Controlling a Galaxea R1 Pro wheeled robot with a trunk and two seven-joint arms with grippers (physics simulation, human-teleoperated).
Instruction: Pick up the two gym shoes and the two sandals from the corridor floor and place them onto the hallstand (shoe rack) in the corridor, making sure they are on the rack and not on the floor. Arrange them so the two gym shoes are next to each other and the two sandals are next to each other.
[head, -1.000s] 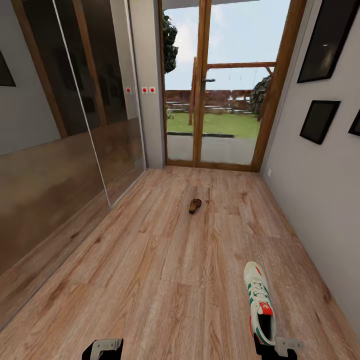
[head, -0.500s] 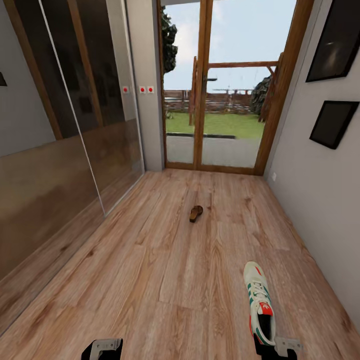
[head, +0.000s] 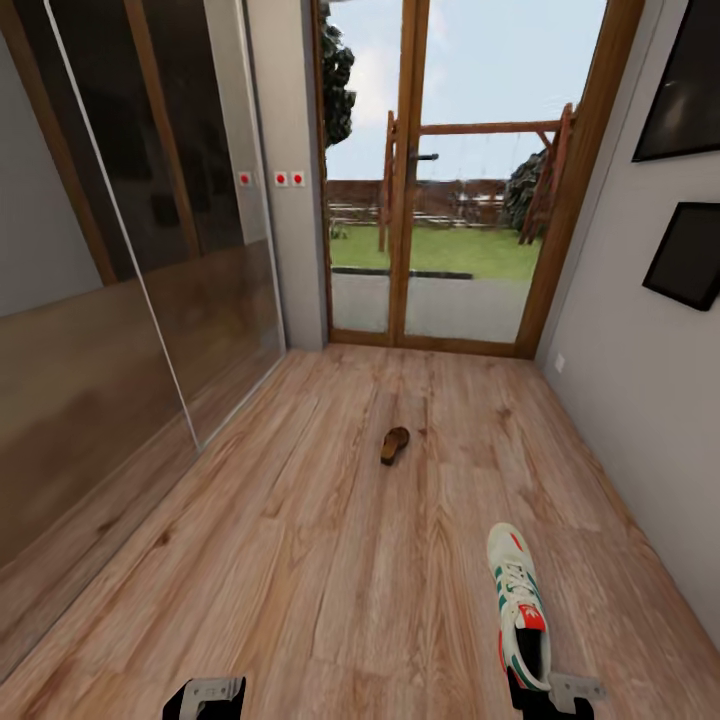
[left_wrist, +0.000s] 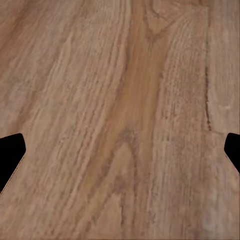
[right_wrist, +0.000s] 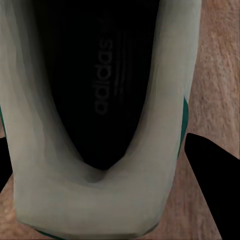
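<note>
Currently, the right hand (head: 545, 690) grips a white gym shoe (head: 518, 605) by its heel, toe pointing forward above the corridor floor (head: 300, 560). The left hand (left_wrist: 120, 155) is spread wide, holding nothing. A brown sandal (head: 394, 443) lies on the floor ahead, near the glass door (head: 440, 200).

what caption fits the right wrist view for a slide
Dark fingers flank the heel of a white green-striped lace-up sneaker above light brown wood-plank floor.

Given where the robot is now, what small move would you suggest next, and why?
Probably keep driving forward: the right gripper already holds a gym shoe by its heel. The open left gripper could collect the brown sandal lying ahead.
</note>
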